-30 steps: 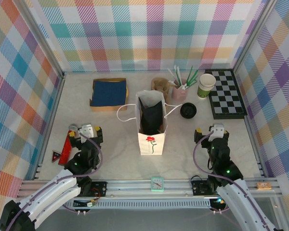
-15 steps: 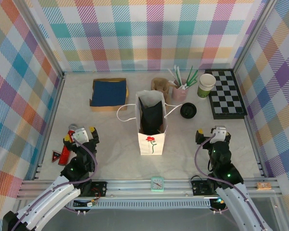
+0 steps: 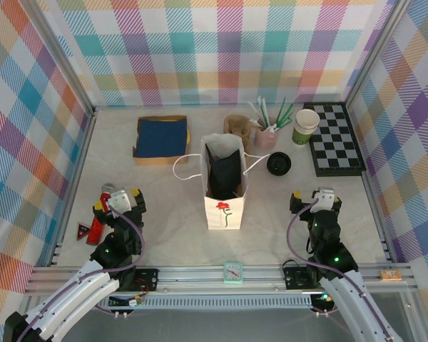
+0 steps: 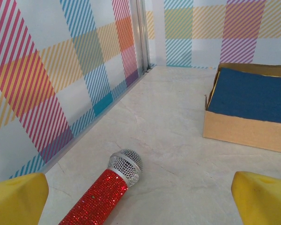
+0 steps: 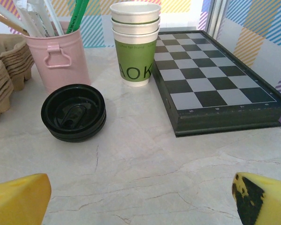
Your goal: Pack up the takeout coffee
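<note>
Right claw (image 5: 140,200) gapes; black lids (image 5: 74,111), stacked cups (image 5: 134,44) lie ahead.

This is a robot test cell in a lab, not a lived-in room. Plaid-printed panels (image 3: 221,50) fill an aluminium frame (image 3: 60,57) around a marble-look table (image 3: 171,221). A left arm (image 3: 118,242) and a right arm (image 3: 329,246) are bolted to the front rail (image 3: 192,273). The props are unrelated: a chessboard (image 3: 335,139), a red glitter microphone (image 4: 105,194) and a flower-printed paper bag (image 3: 225,210).
</note>
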`<state>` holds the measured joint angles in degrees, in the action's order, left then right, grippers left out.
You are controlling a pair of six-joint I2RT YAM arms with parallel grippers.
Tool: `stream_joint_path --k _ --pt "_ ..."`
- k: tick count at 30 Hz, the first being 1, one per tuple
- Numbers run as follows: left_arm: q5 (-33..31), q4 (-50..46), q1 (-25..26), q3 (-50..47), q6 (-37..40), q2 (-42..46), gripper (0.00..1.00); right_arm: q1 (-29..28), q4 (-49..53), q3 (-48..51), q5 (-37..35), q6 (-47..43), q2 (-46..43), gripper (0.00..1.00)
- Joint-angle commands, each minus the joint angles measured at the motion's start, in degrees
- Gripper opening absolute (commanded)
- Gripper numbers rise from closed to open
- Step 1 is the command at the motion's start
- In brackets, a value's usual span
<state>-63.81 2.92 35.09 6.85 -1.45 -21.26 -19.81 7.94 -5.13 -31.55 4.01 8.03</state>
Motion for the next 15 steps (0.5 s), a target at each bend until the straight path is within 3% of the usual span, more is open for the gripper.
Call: stream_joint_path --k 1,15 --pt "-1.5 3.0 -0.4 -1.0 1.4 0.2 1.0 0.3 -4.6 1.0 -1.2 -0.4 -0.3 0.99" --pt "0.9 8.1 -1.7 -1.8 3.2 -2.8 1.0 0.8 -13.0 3.2 -0.9 -1.4 3.2 0.99"
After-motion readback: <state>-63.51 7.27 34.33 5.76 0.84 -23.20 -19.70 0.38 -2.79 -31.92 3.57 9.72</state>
